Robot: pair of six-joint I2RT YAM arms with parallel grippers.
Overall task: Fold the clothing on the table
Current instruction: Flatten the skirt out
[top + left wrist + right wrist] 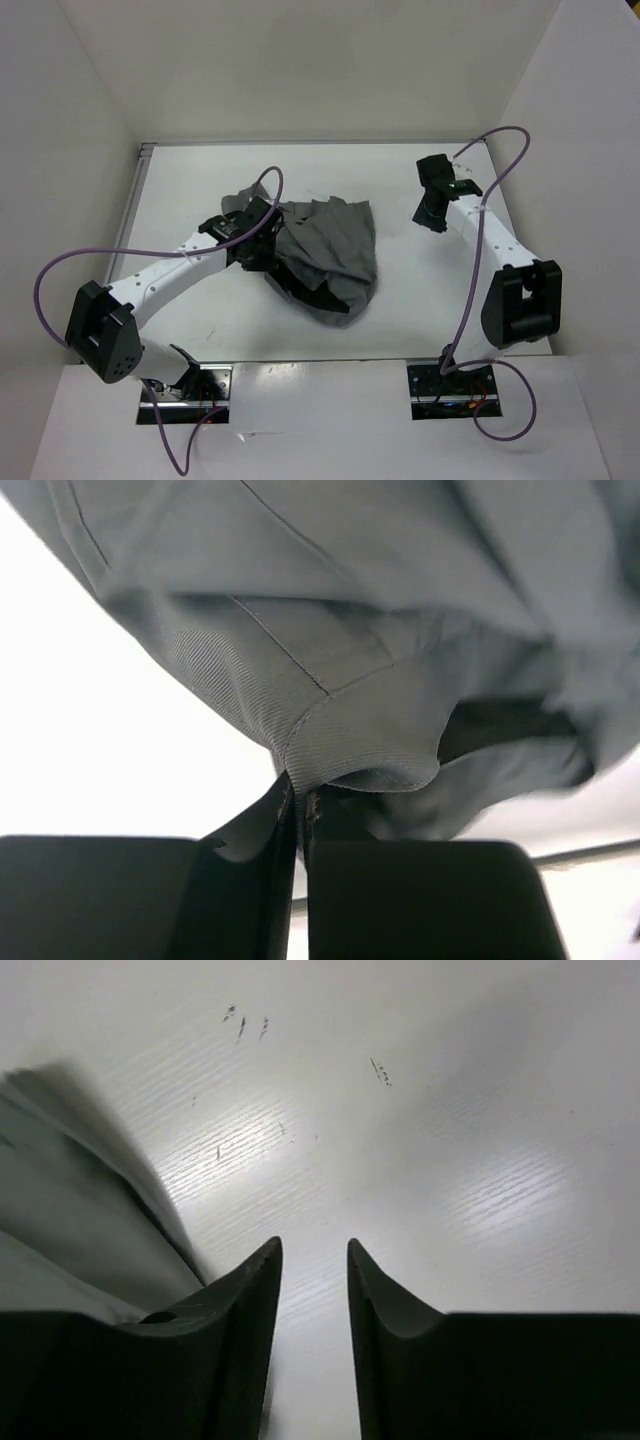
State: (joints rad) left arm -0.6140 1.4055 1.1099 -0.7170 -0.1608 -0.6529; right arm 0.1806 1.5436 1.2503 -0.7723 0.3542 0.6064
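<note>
You see your right gripper (313,1250) poised over the glossy white table (480,1110), its two dark fingers (200,1360) slightly apart with table surface showing between them, while the grey clothing (70,1210) lies blurred at the left edge, just beside the left finger.

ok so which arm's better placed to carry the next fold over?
Left. The left gripper is shut on a seamed edge of the clothing, so it could likely draw that edge across. The right gripper is open over bare table, beside the fabric, holding nothing.
</note>
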